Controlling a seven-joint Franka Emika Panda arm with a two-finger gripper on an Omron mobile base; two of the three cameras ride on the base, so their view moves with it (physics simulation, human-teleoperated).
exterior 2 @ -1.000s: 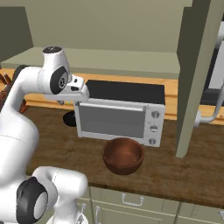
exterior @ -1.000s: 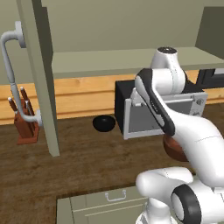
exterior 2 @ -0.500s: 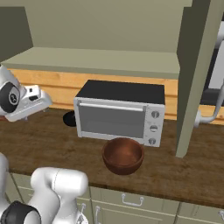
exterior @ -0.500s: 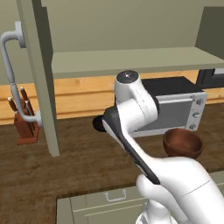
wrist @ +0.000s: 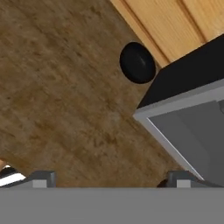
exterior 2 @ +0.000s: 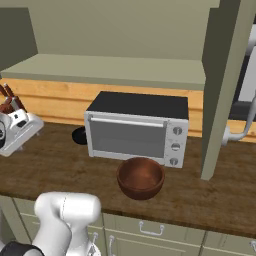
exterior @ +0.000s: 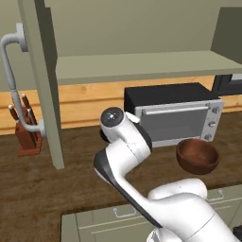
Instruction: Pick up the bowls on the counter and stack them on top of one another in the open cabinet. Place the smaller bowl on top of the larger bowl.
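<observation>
The small black bowl (exterior 2: 79, 135) rests on the counter (exterior 2: 60, 165) by the orange back panel, just left of the toaster oven. In the hand view the black bowl (wrist: 137, 62) lies ahead of my gripper (wrist: 112, 180), well apart from it. The fingertips (wrist: 42, 178) stand wide apart with nothing between them, so the gripper is open. My hand (exterior 2: 21, 131) hovers over the counter left of the black bowl. The reddish-brown bowl (exterior 2: 141, 176) sits upright in front of the oven and shows again as the brown bowl (exterior: 197, 156). The open cabinet's shelf (exterior: 142, 64) is bare.
A silver and black toaster oven (exterior 2: 137, 127) stands between the two bowls, under the shelf. The cabinet door (exterior: 40, 80) with its grey handle (exterior: 10, 66) hangs open at left. A knife block (exterior: 28, 137) stands by the back panel. Drawer fronts (exterior 2: 150, 230) run below the counter edge.
My arm has swung from in front of the toaster oven out to the left and lower over the counter. Both bowls have stayed in place.
</observation>
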